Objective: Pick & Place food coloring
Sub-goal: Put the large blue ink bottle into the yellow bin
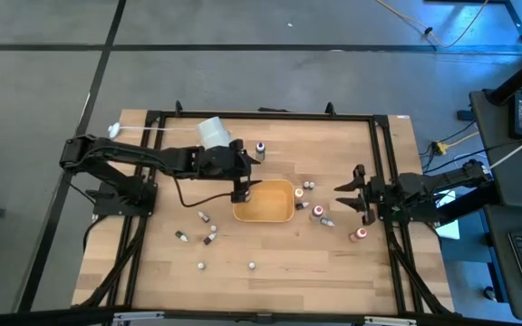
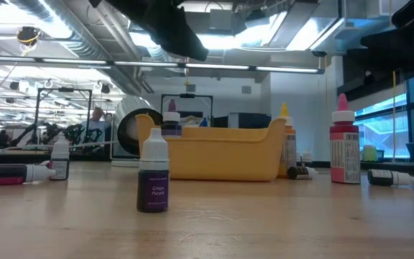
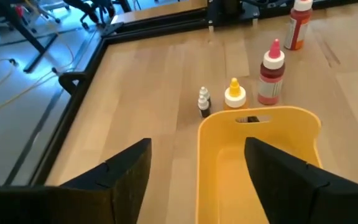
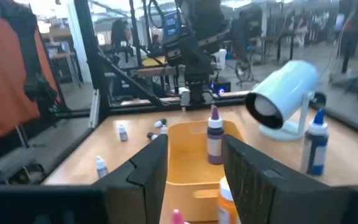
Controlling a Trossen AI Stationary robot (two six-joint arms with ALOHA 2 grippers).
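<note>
The food coloring bottles stand and lie scattered around the orange tray (image 1: 264, 201). Several are right of it (image 1: 318, 213), several are left of it (image 1: 203, 217), and one stands far of it (image 1: 261, 147). A purple bottle (image 2: 153, 173) stands upright nearest the low camera. My left gripper (image 1: 243, 192) hangs open and empty over the tray's left end. In the left wrist view its fingers (image 3: 129, 171) straddle the tray's wall (image 3: 204, 155). My right gripper (image 1: 344, 199) is open and empty right of the tray, among the bottles, facing the tray (image 4: 191, 155).
A large white lamp stands on the table far-left of the tray, by the left arm. A black frame (image 1: 381, 163) borders the table. A red bottle (image 1: 359, 234) stands near the right gripper. Bare wood lies along the near edge.
</note>
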